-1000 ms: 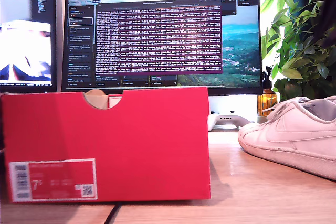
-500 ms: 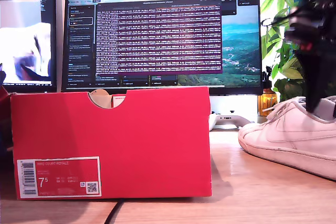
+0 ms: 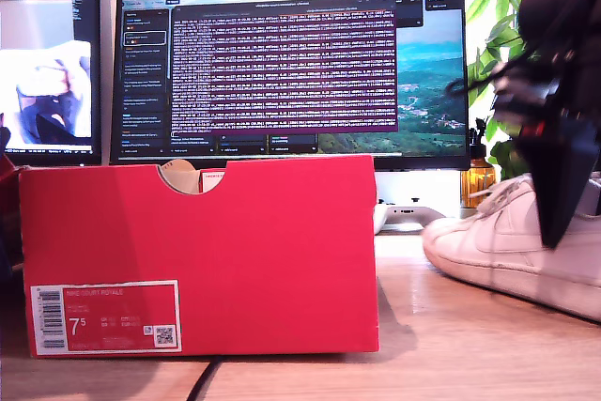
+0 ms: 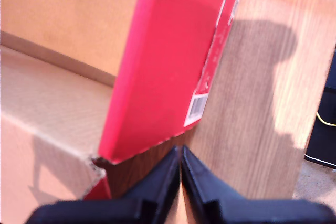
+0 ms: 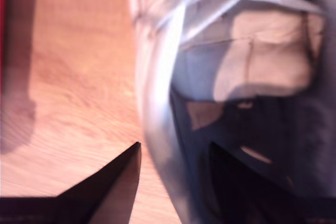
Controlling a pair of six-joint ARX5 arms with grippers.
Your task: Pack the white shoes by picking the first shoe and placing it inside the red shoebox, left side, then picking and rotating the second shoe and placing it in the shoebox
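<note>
The red shoebox (image 3: pixel 235 251) stands on the wooden table at the exterior view's left, its notch and white label facing the camera. One white shoe (image 3: pixel 488 251) lies at the exterior view's right, toe toward the box. My second gripper (image 3: pixel 559 223) hangs over the shoe's heel end. In the second wrist view my second gripper (image 5: pixel 175 148) is open, straddling the side wall of the white shoe (image 5: pixel 157 77), one finger inside the opening and one outside. My first gripper (image 4: pixel 181 153) is shut on nothing, close to a bottom corner of the red shoebox (image 4: pixel 163 66).
Two monitors (image 3: pixel 291 63) stand behind the box. A leafy plant (image 3: pixel 535 63), an amber bottle (image 3: pixel 477 180) and a white game controller (image 3: pixel 408 216) sit behind the shoe. A dark cable (image 3: pixel 197 382) runs under the box's front. Bare wooden table (image 3: pixel 451 345) lies between box and shoe.
The black arm came into the exterior view from the upper right and dropped onto the shoe's heel end. The shoe nudged slightly toward the box. The box shifted a little a second ago.
</note>
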